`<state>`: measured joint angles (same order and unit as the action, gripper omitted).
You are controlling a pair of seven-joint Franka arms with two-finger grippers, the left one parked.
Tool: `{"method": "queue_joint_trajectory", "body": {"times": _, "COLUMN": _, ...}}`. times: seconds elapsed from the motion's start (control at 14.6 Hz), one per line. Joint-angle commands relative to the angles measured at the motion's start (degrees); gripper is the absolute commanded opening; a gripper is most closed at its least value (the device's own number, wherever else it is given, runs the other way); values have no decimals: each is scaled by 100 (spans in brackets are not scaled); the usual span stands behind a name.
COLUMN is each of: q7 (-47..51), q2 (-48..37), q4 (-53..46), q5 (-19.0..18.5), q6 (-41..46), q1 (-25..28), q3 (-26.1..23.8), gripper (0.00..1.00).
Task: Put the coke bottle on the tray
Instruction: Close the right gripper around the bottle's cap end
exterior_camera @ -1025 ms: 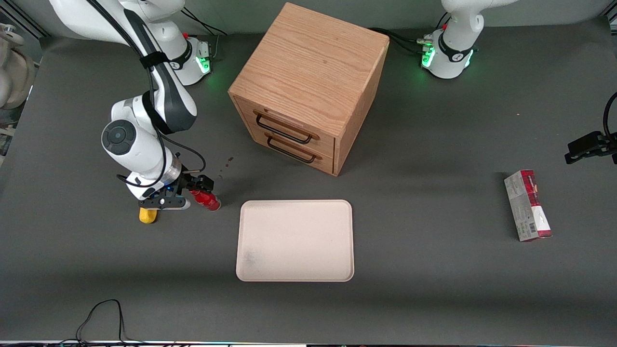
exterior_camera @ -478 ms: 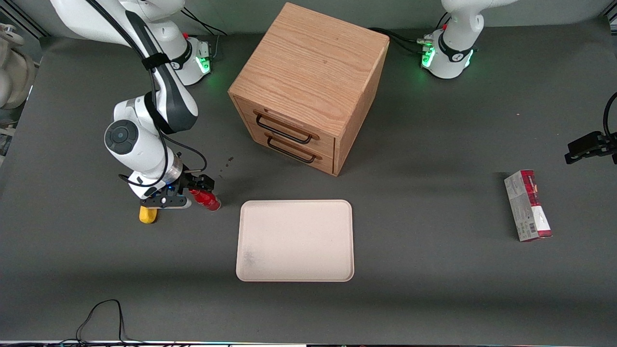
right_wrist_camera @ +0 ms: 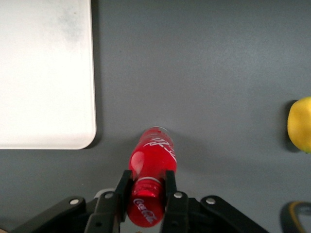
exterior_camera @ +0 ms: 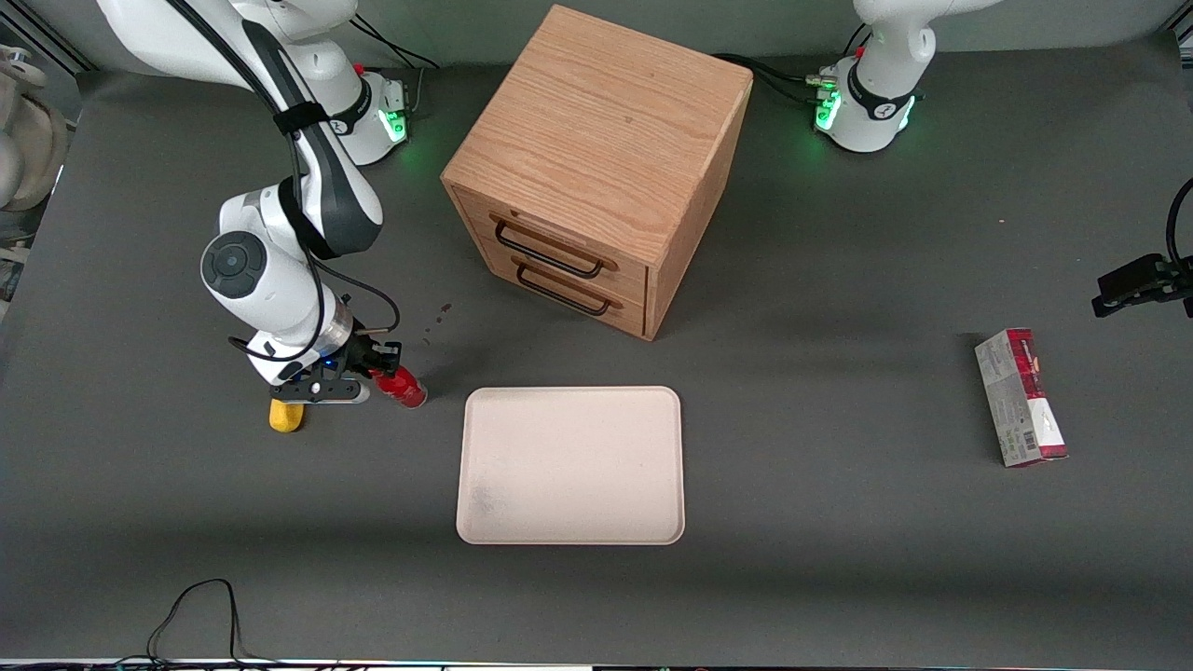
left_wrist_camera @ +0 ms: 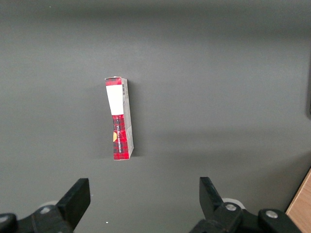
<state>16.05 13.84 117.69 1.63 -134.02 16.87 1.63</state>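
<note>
The small all-red coke bottle (exterior_camera: 403, 389) stands on the dark table mat, toward the working arm's end, beside the pale cream-pink tray (exterior_camera: 570, 464). In the right wrist view the coke bottle (right_wrist_camera: 151, 165) is seen from above, and the gripper (right_wrist_camera: 146, 185) is shut on its red cap and neck, one black finger on each side. In the front view the gripper (exterior_camera: 380, 365) sits low over the bottle. The tray (right_wrist_camera: 43, 77) lies flat and bare, with a faint grey smudge, a short gap from the bottle.
A yellow lump (exterior_camera: 285, 416) lies just beside the gripper, also in the right wrist view (right_wrist_camera: 300, 124). A wooden two-drawer cabinet (exterior_camera: 596, 168) stands farther from the front camera than the tray. A red-and-grey carton (exterior_camera: 1020, 397) lies toward the parked arm's end.
The gripper's fingers have closed in on the bottle's neck. The wrist shifted slightly. The bottle stays where it stood.
</note>
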Motion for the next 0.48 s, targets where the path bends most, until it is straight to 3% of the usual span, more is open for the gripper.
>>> {"method": "queue_joint_trajectory", "body": {"times": 0.0, "q7": 30, "q2": -57, "q4": -122, "q5": 31, "q6": 130, "q1": 62, "q3": 30, "gripper": 0}}
{"method": "queue_joint_trajectory", "body": {"times": 0.41, "q7": 12, "q2": -101, "q4": -1561, "q5": -13, "q6": 2209, "q1": 36, "q3": 65, "gripper": 0}}
